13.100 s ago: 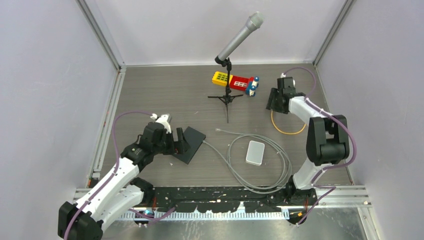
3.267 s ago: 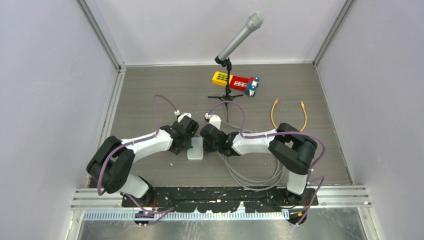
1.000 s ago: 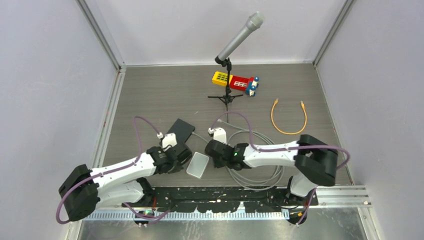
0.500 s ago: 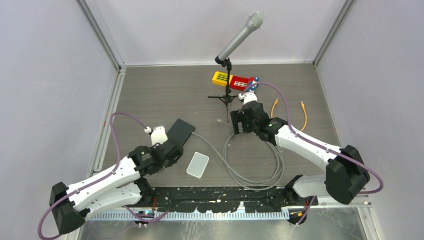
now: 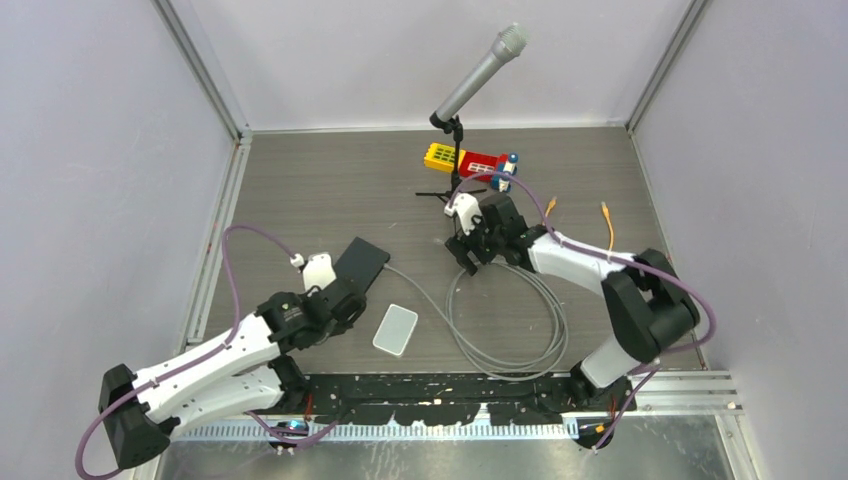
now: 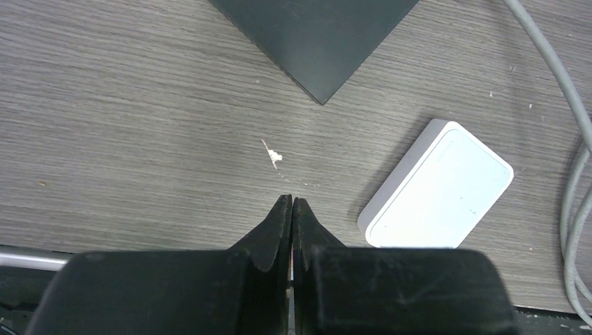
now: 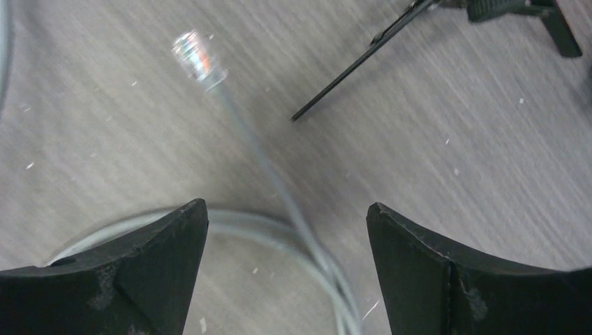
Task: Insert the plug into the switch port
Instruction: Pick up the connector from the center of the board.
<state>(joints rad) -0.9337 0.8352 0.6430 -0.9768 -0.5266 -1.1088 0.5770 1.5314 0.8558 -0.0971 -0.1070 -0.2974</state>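
The switch (image 5: pixel 396 329) is a small white box lying flat near the table's front, also in the left wrist view (image 6: pixel 436 188). Its ports do not show. My left gripper (image 5: pixel 343 303) is shut and empty, just left of the switch, its tips (image 6: pixel 292 202) over bare table. The clear plug (image 7: pixel 199 59) ends a grey cable (image 7: pixel 265 160) lying loose on the table. My right gripper (image 7: pixel 287 209) hovers wide open over that cable, a short way behind the plug, and stands at mid-table in the top view (image 5: pixel 466 258).
A black pad (image 5: pixel 360 262) lies beside the left gripper. The grey cable's coil (image 5: pixel 510 320) spreads right of the switch. A microphone stand (image 5: pixel 455 195) has a tripod leg (image 7: pixel 349 70) close to the plug. Toy blocks (image 5: pixel 470 160) and a yellow cable (image 5: pixel 606 215) lie farther back.
The right gripper let go beside the switch, opened wide and swung out to the grey cable's plug end. The left arm pulled back from the switch, then stayed still.
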